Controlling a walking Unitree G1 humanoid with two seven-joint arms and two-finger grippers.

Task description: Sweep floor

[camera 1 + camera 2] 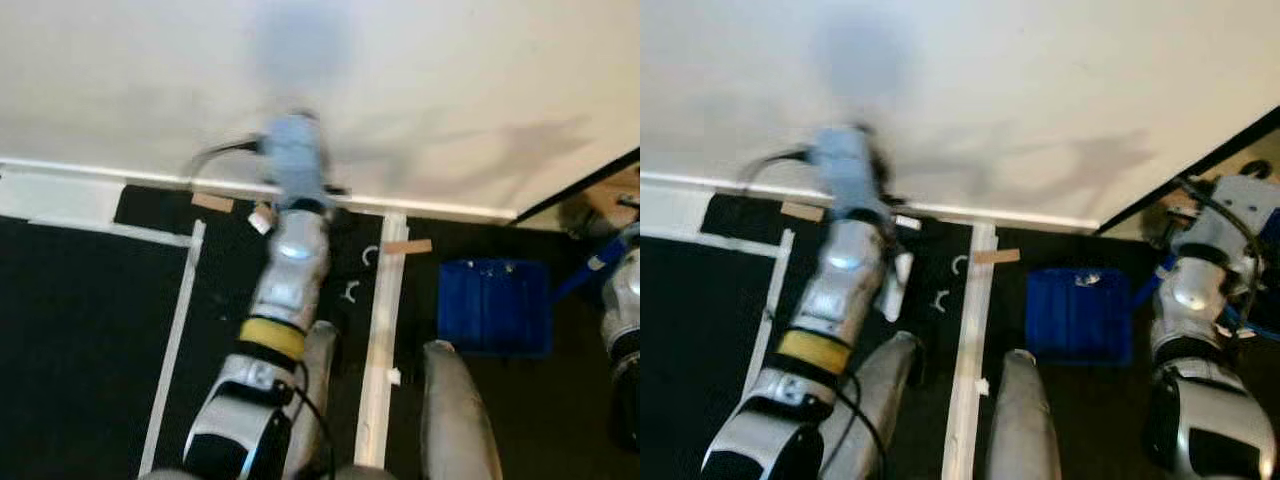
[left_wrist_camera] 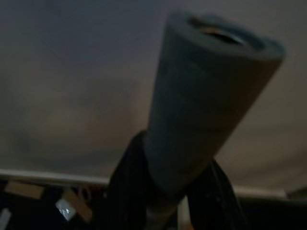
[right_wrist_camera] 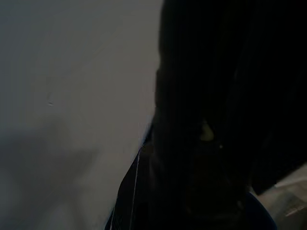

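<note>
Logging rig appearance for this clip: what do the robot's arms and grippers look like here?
The left arm has glossy silver shells, a yellow band near the forearm and a black cable running along it. The left gripper has black fingers. The right arm is also silver with black joints and a thin black cable near its wrist. The right gripper shows dark and indistinct.

Bin (image 1: 494, 306) right of tape strip (image 1: 379, 340), near wall (image 1: 400, 90).
</note>
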